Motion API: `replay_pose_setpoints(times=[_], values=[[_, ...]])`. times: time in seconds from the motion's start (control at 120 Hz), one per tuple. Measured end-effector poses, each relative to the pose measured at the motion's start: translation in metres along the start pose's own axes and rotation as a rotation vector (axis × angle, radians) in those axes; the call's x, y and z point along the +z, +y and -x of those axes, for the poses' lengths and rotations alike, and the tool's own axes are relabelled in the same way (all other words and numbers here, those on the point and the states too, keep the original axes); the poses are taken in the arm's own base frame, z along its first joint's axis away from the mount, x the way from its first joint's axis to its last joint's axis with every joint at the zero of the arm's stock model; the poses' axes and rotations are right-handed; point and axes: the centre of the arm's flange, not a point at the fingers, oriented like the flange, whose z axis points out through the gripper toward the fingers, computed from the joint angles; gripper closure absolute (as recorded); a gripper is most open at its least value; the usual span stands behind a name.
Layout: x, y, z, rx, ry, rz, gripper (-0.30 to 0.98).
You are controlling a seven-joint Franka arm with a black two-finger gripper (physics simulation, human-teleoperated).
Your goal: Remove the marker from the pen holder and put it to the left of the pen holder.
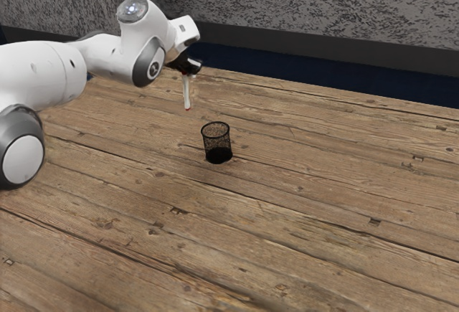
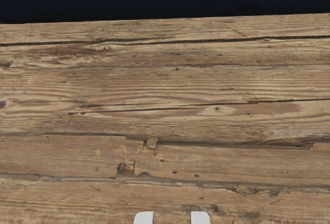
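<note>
Slim white marker (image 1: 187, 92), red-tipped below

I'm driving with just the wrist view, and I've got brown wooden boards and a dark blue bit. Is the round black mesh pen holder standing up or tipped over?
Observer: Standing up! The round black mesh pen holder is upright on the brown wooden table.
Operator: Yay! Is anything hanging from the end of the white robot arm?
Observer: Yes, a slim white thing with a red tip hangs under the end of the white robot arm.
Operator: Is that thing inside the holder?
Observer: No, it's outside, clear of the rim, toward the exterior view's left.
</note>
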Motion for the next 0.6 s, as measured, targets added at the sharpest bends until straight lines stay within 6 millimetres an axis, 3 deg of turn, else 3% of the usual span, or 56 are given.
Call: replay_pose_setpoints(times=[0.092,0.35,0.6], values=[[0.017,-0.033,0.014,-0.005,-0.079,-0.032,0.75],[0.083,-0.068,0.068,0.007,-0.342,-0.026,0.75],[0.129,-0.077,0.06,0.046,-0.357,-0.027,0.75]])
